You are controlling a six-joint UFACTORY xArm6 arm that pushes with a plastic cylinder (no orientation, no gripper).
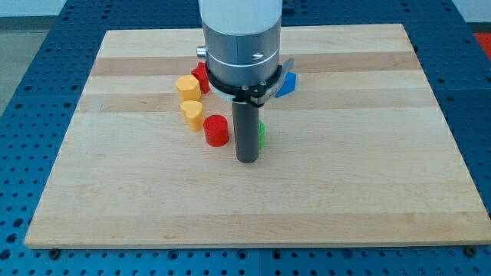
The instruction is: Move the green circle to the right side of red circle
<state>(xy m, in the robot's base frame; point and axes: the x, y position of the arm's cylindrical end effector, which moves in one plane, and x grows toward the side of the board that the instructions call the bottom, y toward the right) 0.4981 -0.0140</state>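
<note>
The tip [246,160] stands touching the green circle [261,135], just right of the red circle [216,131], toward the table [368,192] centre. The placing seems nearly done; next only a small nudge. This end effector is a rod without jaws.

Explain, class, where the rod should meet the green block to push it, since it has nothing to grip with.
No grip is possible, only a push. The green block shows as a sliver at the view's right of my tip, already right of the red circle. Its shape is mostly hidden. I would probably press its far-right side, nudging gently leftward if it needs closing up.
</note>
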